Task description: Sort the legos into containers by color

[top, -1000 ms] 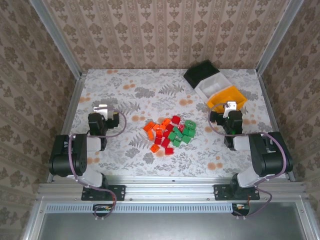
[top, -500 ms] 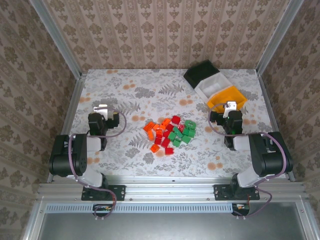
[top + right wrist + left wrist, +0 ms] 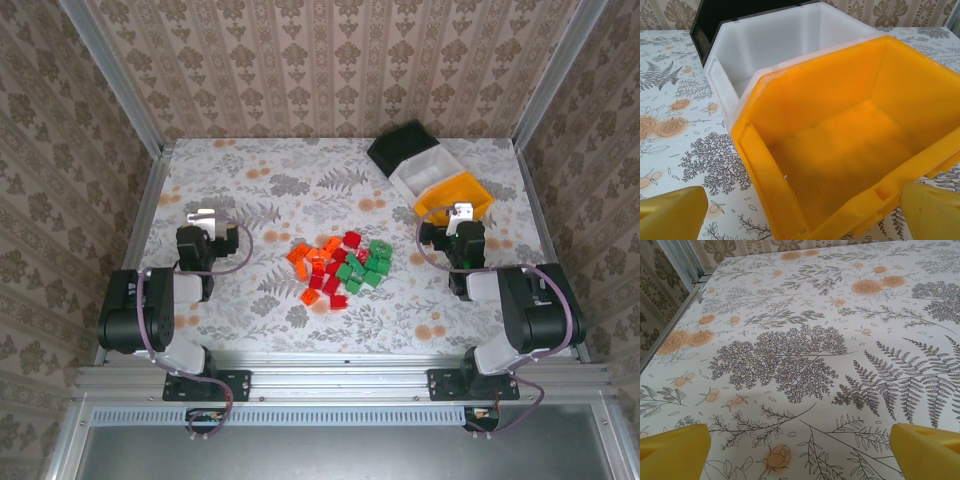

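floral-papered walls close in a floral table [image 3: 260,180]. from above, the legos [image 3: 338,268] lie in one mixed heap of red, orange and green at the table's middle, between the arms. black bin [image 3: 400,143], white bin [image 3: 425,172] and yellow bin [image 3: 455,195] sit touching in a row at the far right corner. left gripper [image 3: 205,215] hovers left of the heap, right gripper [image 3: 460,210] just before the yellow bin. left wrist: yellow fingers [image 3: 670,452] spread wide over bare table, holding nothing. right wrist: fingers [image 3: 670,215] equally wide, empty, facing the yellow bin, whose floor is bare; what shows of the white bin is bare too. sorting looks unstarted; every brick is left to move.
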`<state>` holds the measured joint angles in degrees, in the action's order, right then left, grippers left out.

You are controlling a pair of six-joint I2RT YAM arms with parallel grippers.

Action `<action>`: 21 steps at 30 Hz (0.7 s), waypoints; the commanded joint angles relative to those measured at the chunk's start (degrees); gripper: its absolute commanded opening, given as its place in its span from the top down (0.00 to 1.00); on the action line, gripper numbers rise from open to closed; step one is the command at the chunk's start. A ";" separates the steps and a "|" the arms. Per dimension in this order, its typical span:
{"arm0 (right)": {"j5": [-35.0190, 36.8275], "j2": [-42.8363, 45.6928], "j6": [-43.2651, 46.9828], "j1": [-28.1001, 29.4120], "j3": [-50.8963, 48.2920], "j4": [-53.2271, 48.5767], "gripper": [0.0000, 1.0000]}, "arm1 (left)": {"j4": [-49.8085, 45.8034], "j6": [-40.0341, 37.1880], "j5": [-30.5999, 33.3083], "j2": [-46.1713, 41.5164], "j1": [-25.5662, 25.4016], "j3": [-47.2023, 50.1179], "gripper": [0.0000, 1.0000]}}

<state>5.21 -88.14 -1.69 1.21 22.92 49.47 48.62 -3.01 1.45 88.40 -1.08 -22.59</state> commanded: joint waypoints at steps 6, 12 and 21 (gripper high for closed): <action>-2.58 0.42 -0.24 -0.65 0.92 -1.14 0.00 | -0.15 0.11 -0.69 -0.42 0.11 -0.79 0.00; 4.90 7.89 -0.41 1.33 7.23 -17.78 0.00 | -16.17 -0.86 1.98 -7.27 -1.30 -6.98 0.00; 4.84 18.60 -28.20 -0.33 32.01 -55.72 0.00 | -43.58 17.56 0.88 -22.50 -5.49 -27.86 0.00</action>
<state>9.56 -70.54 -14.44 2.44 53.78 8.27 16.53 4.05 3.09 68.69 -5.78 -43.77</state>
